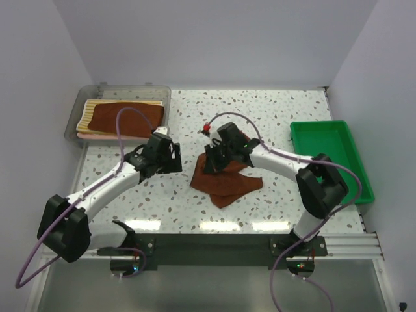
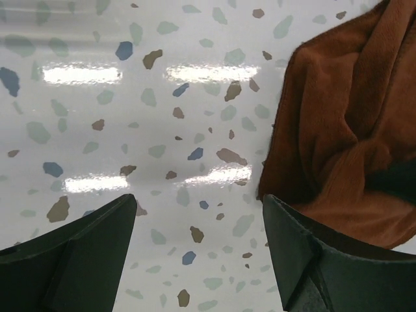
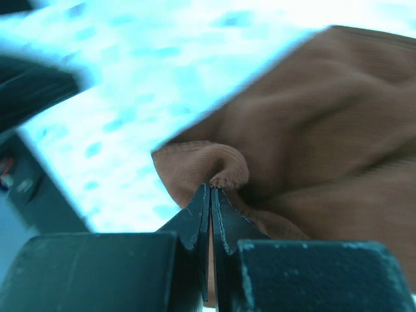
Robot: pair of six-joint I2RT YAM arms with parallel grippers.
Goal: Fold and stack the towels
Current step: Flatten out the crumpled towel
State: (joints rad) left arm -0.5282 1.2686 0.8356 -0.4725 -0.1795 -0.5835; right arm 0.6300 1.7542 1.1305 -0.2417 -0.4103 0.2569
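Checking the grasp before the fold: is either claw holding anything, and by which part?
The right claw is shut on the towel, pinching a bunched bit of its edge. The left claw is open and holds nothing.

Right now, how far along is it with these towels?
Looks partly done: a folded brown towel already lies on a striped towel in the clear bin. In hand: the right gripper is pinched shut on the crumpled brown towel mid-table, with the left gripper open beside it. Left: fold that one and stack it.
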